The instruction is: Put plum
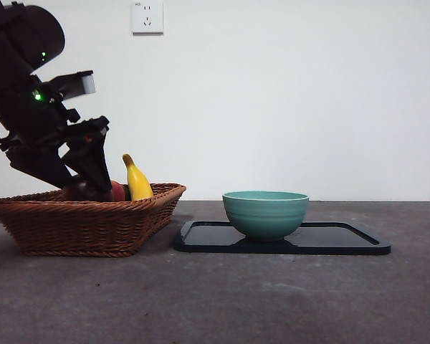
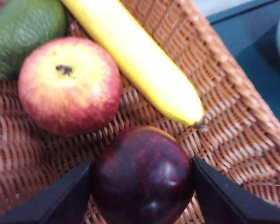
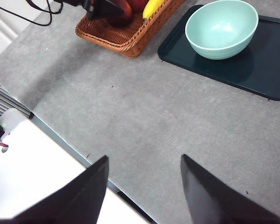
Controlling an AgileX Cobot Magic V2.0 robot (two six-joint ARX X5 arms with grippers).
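From the front, the left claw (image 1: 93, 183) dips into the basket (image 1: 86, 222) beside the banana (image 1: 137, 183). Its wrist camera shows the jaws pressed against both flanks of the plum (image 2: 142, 175), which looks smooth, firm and likely slippery. The right claw (image 3: 144, 186) hangs open over the counter (image 3: 144, 121).

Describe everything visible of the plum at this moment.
The plum is round, glossy and dark maroon-purple with faint red mottling, smooth and unblemished. It sits on the woven floor of the wicker basket, near the banana's tip and beside the red-yellow apple. The left gripper brackets it, one black jaw against each side. Whether it is lifted yet cannot be told.
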